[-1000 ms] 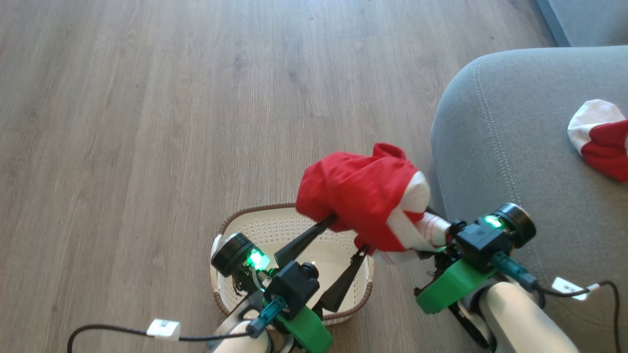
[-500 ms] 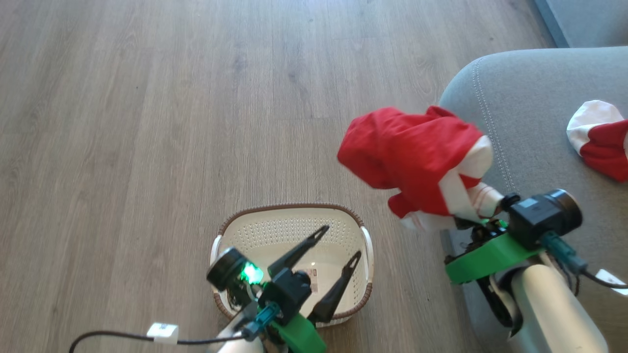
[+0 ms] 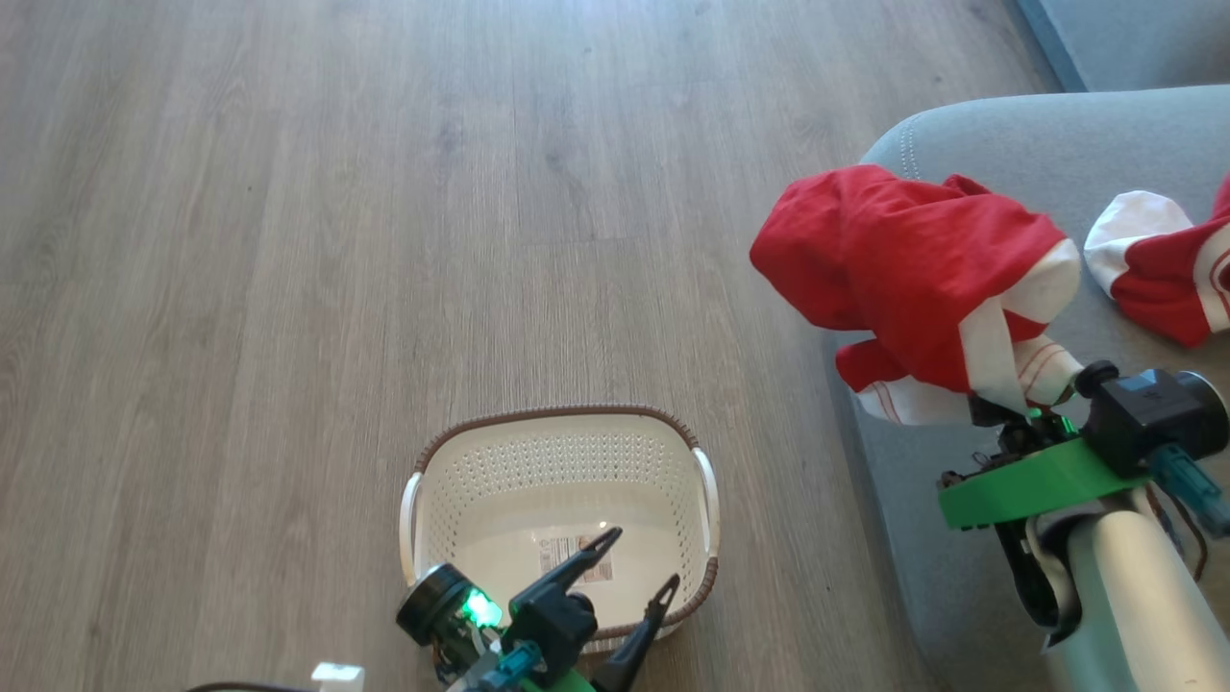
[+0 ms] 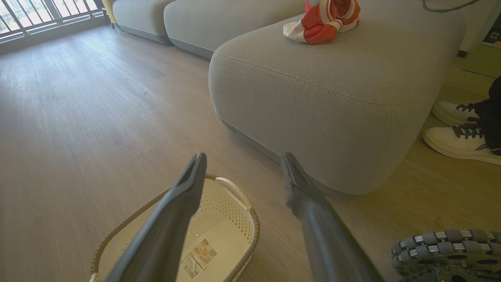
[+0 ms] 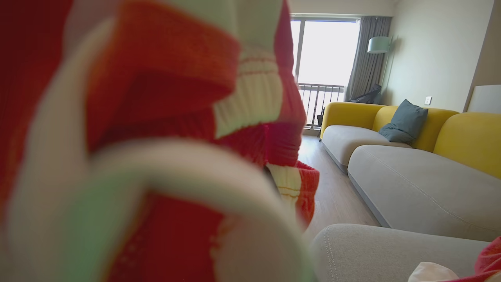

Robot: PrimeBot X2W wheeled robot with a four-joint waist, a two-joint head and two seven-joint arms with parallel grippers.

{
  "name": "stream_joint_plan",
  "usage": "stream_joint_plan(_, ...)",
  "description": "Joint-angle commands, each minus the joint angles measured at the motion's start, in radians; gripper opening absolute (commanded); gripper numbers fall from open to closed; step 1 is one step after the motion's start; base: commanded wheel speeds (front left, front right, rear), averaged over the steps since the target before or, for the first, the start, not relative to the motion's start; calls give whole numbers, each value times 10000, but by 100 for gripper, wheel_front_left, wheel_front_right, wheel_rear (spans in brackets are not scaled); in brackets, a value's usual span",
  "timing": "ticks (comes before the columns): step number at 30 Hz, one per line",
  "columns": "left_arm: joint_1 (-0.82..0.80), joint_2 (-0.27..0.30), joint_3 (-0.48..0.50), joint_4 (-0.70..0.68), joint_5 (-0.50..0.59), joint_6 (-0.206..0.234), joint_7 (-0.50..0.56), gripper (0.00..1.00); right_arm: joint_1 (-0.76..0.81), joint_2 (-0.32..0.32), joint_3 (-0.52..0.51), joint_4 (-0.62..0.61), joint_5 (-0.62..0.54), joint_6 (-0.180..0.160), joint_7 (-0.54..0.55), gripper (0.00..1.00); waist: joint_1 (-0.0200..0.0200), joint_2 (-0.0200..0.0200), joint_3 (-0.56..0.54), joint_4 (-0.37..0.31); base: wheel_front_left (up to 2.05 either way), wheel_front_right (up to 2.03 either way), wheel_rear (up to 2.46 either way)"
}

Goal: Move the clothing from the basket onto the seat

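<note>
Clothing first: one red garment (image 3: 913, 259) with white panels hangs bunched from my right gripper (image 3: 1004, 404); the fingers are closed tight on its striped-cuff end and mostly buried in cloth; in the right wrist view the fabric sits blurred against the lens. A second garment (image 3: 1158, 279) already lies on the seat (image 3: 1134, 135), just right of the held one in the head view.

The relation that matters: the held bundle hovers above the seat's rounded far-left corner, across the stitched seam; its bulk trails away from the gripper toward the upper left of the head view, so part of it hangs out over the wooden floor (image 3: 288, 288) rather than over grey cushion. The broad flat of the seat lies to the right of the gripper; I judge the carry should go further that way before letting go, or the loose end may slide off the corner. My right arm is plainly the nearer one to the seat.

My left gripper (image 3: 642, 559) has its jaws spread wide, holding nothing, low over the basket (image 3: 557, 415); the basket sits on the floor well left of the seat, its label (image 3: 567, 557) visible on the bottom and no cloth in it that I can see.
</note>
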Motion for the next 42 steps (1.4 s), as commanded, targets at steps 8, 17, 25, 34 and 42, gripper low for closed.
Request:
stream_joint_plan(8, -125, -78, 622, -240, 14, -1, -51, 100, -35, 70, -75, -420, 109, -4, -65, 0, 0, 0, -35, -241, 0, 0, 0)
stream_joint_plan(17, -79, -109, 748, -363, 55, -84, -51, 100, -101, 116, -99, -402, 109, -4, -65, 0, 0, 0, 62, -756, 0, 0, 0)
stream_joint_plan(25, -271, -142, 783, -459, 111, -124, -51, 100, -213, 130, -354, -456, 126, -4, -65, 0, 0, 0, 376, -1763, 0, 0, 0)
stream_joint_plan(34, -529, -127, 658, -455, 195, -203, -51, 100, -212, 202, -830, -495, 136, -4, -65, 0, 0, 0, 677, -3181, 0, 0, 0)
stream_joint_plan(42, -920, -7, 602, -431, 275, -246, -51, 100, -195, 353, -1134, -498, 160, -4, -65, 0, 0, 0, 1079, -4417, 0, 0, 0)
